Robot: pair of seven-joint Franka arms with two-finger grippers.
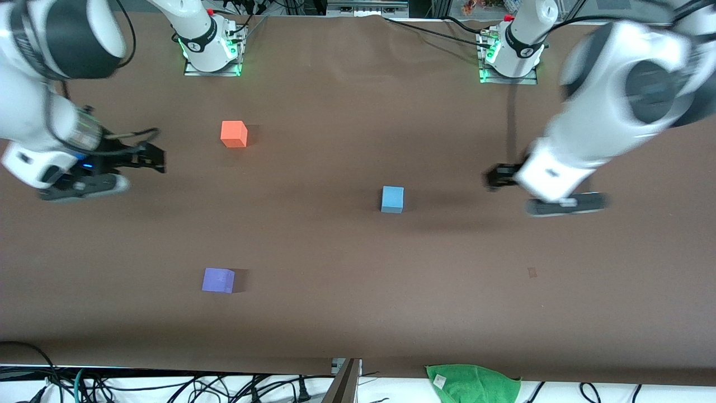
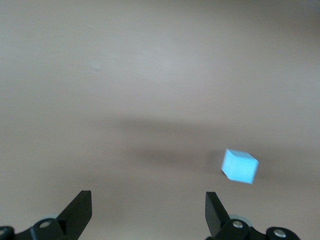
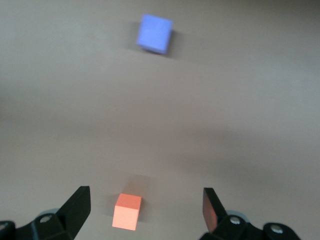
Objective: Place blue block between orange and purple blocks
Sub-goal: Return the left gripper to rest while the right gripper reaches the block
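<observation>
The left arm's black two-finger claw (image 1: 495,178) looks smeared in the front view, so its tips are hard to make out; the green cloth (image 1: 472,382) is cut off by the bottom edge; both wrist views cut off each claw's body.

So three blocks sit on the surface (image 1: 358,313), all well apart. The orange block (image 1: 234,134) is the one farthest from the front camera, toward the right arm's end. The purple block (image 1: 218,280) is nearest the camera, pretty much straight in line with the orange one at that same end. The blue block (image 1: 392,200) sits off toward the left arm's end, roughly midway between the other two in depth, not in the gap between them. The left gripper (image 1: 495,178) hangs over bare surface near the blue block, at the left arm's end. The right gripper (image 1: 152,159) is over bare surface at the right arm's end, near the orange block.
</observation>
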